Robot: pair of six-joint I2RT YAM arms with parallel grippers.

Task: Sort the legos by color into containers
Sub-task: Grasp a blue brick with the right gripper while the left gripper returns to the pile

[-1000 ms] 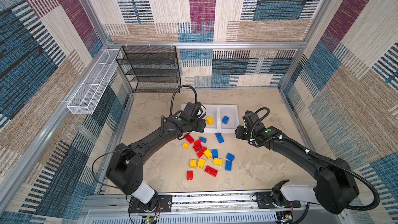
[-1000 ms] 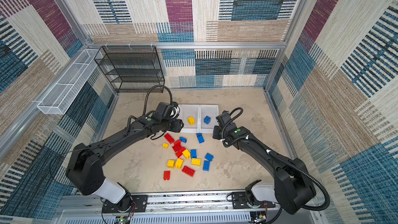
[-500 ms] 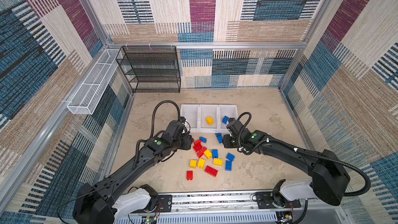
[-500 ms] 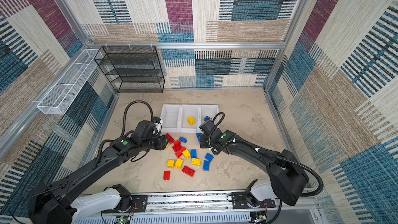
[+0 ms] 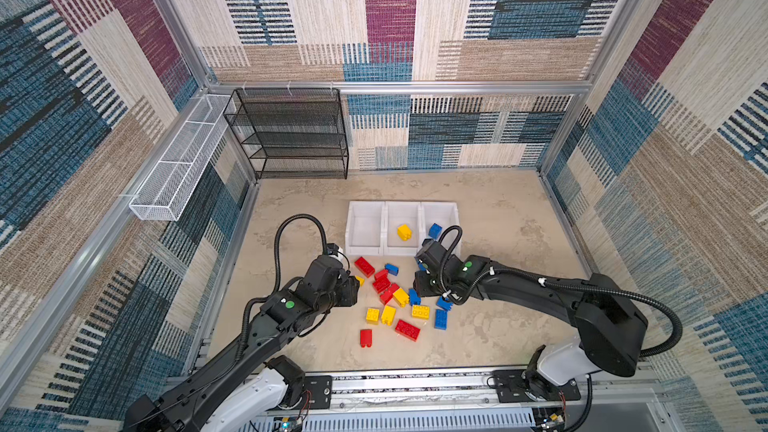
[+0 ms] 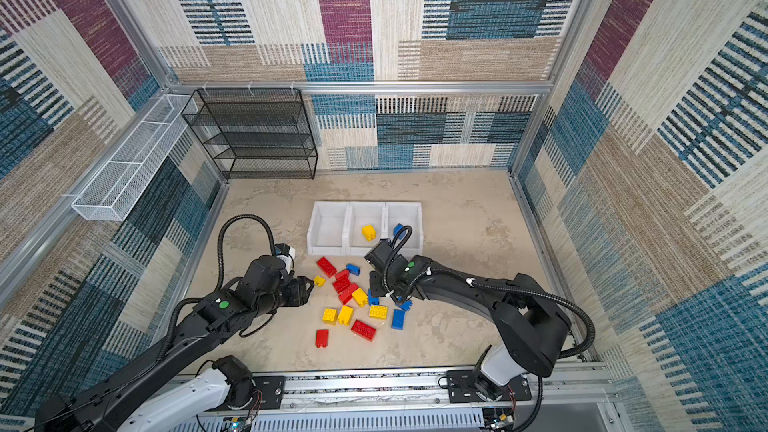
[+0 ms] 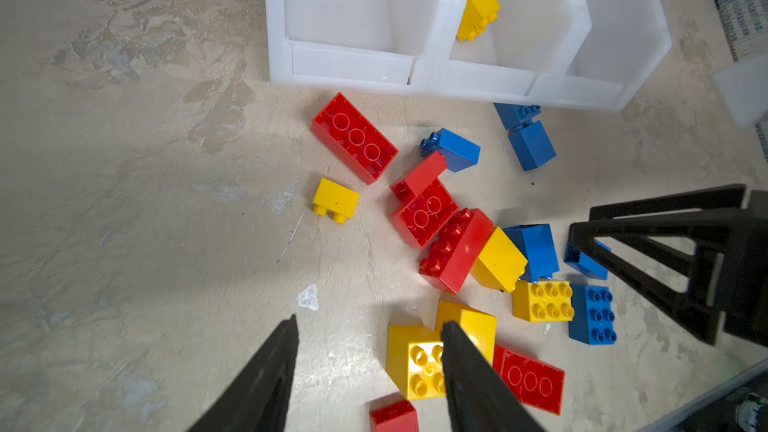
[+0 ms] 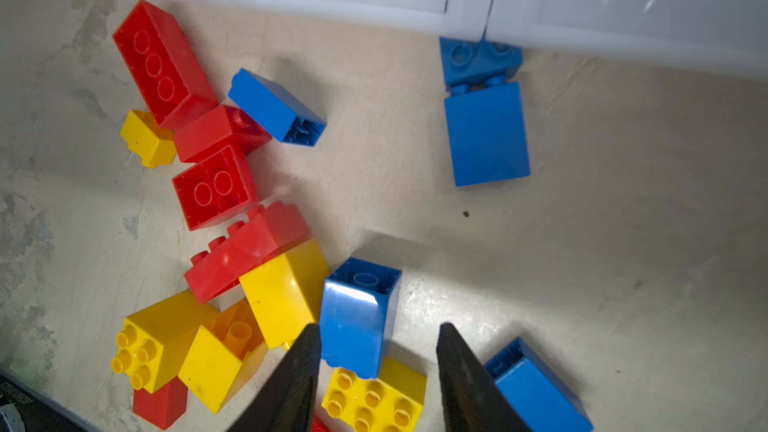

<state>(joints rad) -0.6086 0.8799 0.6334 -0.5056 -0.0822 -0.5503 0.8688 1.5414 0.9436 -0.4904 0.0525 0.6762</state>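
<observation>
Overhead view of a beige table [image 5: 299, 209] with two black robot arms. Three joined white containers [image 5: 385, 222] sit near the middle; the centre bin holds one yellow brick [image 5: 403, 232], the right bin one blue brick [image 5: 434, 230]. Loose red, yellow and blue legos [image 5: 381, 284] lie scattered on the table just in front of the bins, between the arms. The left gripper [image 7: 370, 322] sits at the pile's left edge, jaws apart, holding nothing. The right gripper [image 8: 378, 328] sits at the pile's right edge, jaws apart, its fingers still above a tipped-over blue block [image 8: 357, 317] and nearing it
</observation>
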